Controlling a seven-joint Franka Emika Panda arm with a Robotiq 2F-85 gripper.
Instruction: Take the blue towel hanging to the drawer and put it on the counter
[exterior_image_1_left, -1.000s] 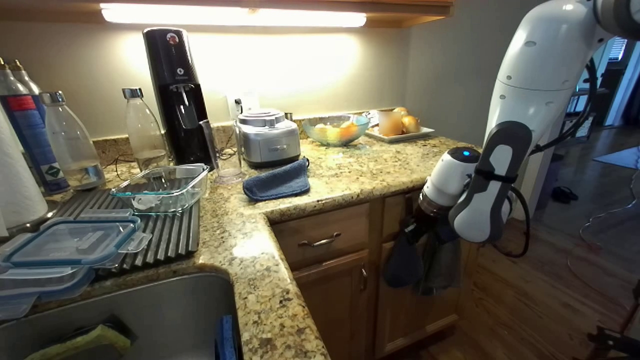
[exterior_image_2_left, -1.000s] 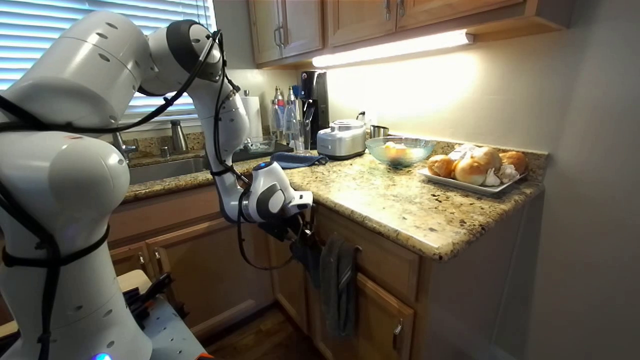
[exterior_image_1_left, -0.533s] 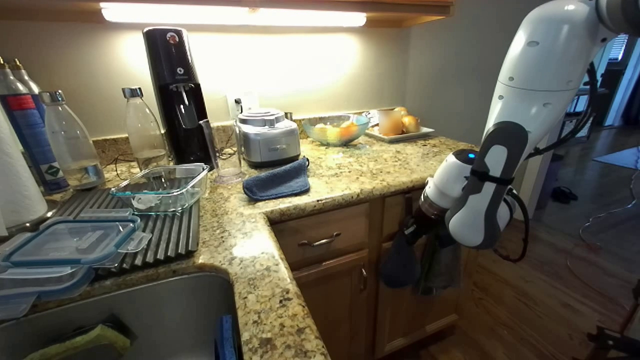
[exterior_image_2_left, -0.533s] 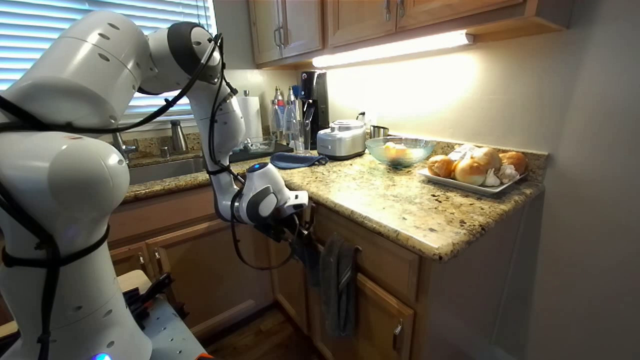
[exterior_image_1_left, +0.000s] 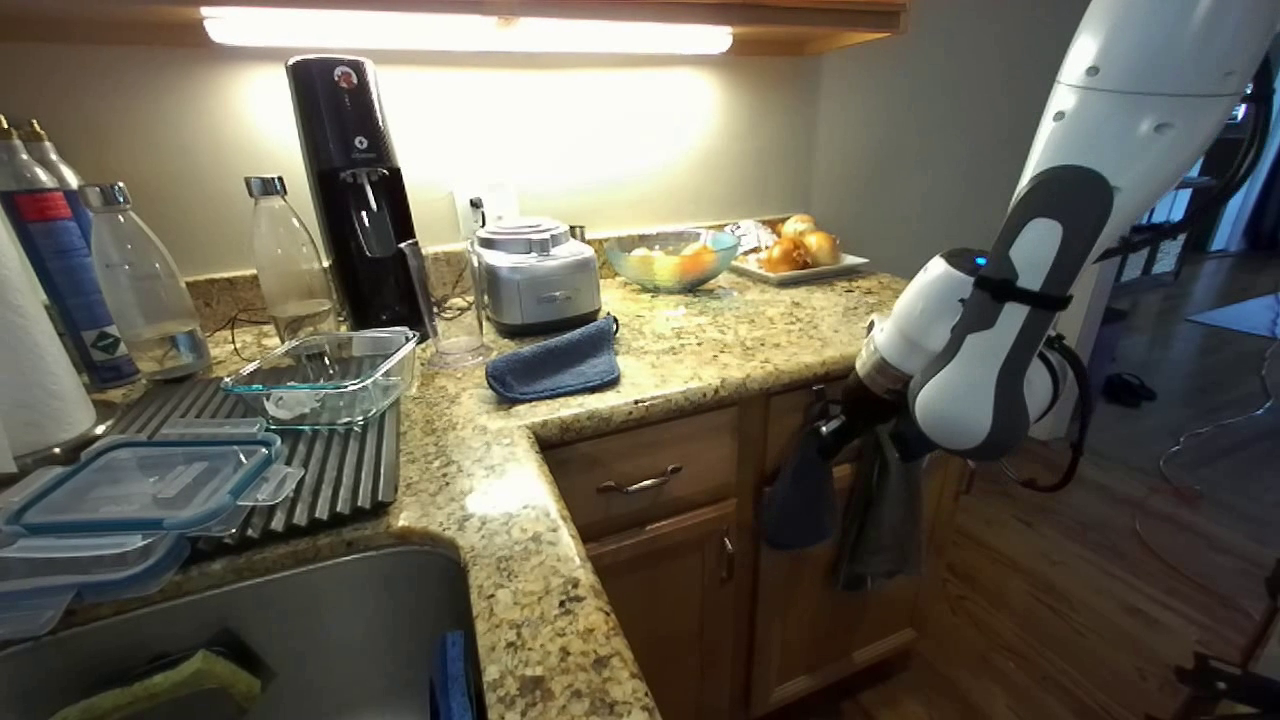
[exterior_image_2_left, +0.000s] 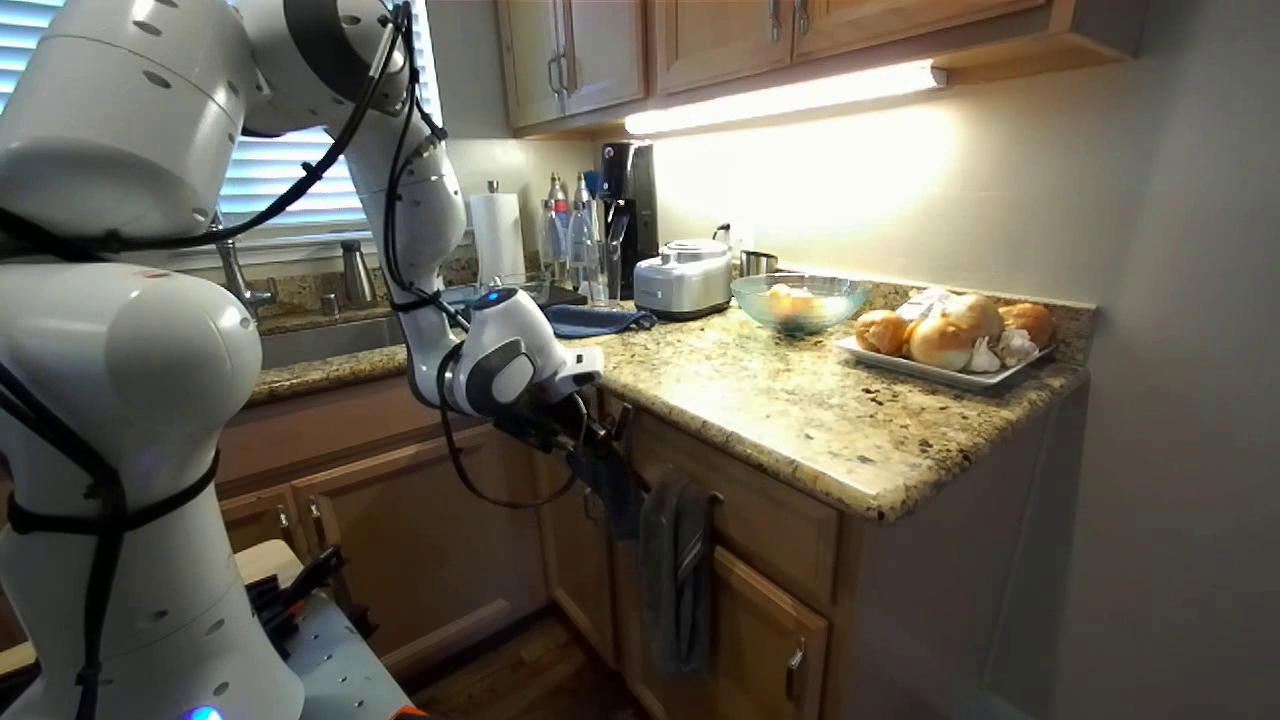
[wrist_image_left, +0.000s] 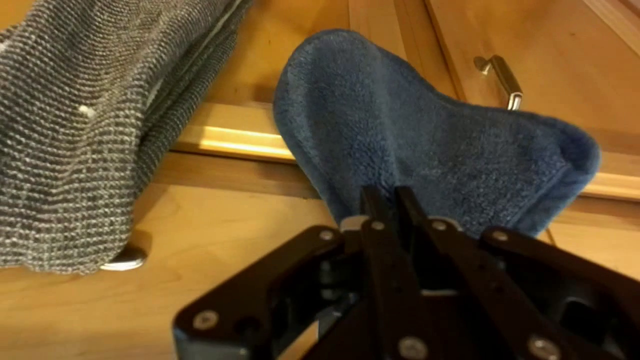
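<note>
- Lids (exterior_image_1_left: 150, 480), blue-rimmed, overlapping, partly over ribbed dark mat (exterior_image_1_left: 350, 475).
- Sink (exterior_image_1_left: 340, 600), lower left of an exterior view: yellow-green sponge (exterior_image_1_left: 190, 682) inside; blue item (exterior_image_1_left: 455, 672) along its right wall, cut off, can't identify.
- Glass dish (exterior_image_1_left: 380, 375) on same mat, white scrap (exterior_image_1_left: 292, 404) in it.
- Black drinks machine (exterior_image_1_left: 350, 125), upright, clear bottle (exterior_image_1_left: 285, 245) just left of it.
- Silver appliance (exterior_image_1_left: 540, 280); folded blue cloth (exterior_image_1_left: 555, 365) flat in front of it, both on speckled granite table (exterior_image_1_left: 700, 350).
- Glass bowl (exterior_image_1_left: 670, 283) with orange and yellow produce (exterior_image_1_left: 675, 262), then white plate (exterior_image_1_left: 840, 268) of onions (exterior_image_1_left: 785, 253), same table.
- Drawer (exterior_image_2_left: 775, 530), pushed in, top of wooden cabinet (exterior_image_1_left: 675, 590), right under table edge.
- Blue towel (exterior_image_1_left: 800, 500): off the table, hanging below its edge in front of cabinet. Upper end pinched, rest loose, spread wide in wrist view. Contact with drawer front: can't tell.
- Pincer (wrist_image_left: 388, 195): clamped, gripping blue towel; fingers (wrist_image_left: 371, 200) nearly together, cloth between.
- Grey towel (exterior_image_1_left: 885, 520): just beside blue towel, gap between them in wrist view; draped over drawer handle (wrist_image_left: 122, 264).
- White arm (exterior_image_1_left: 1000, 350): reaches down from upper right to pincer here; seen in both exterior views.
</note>
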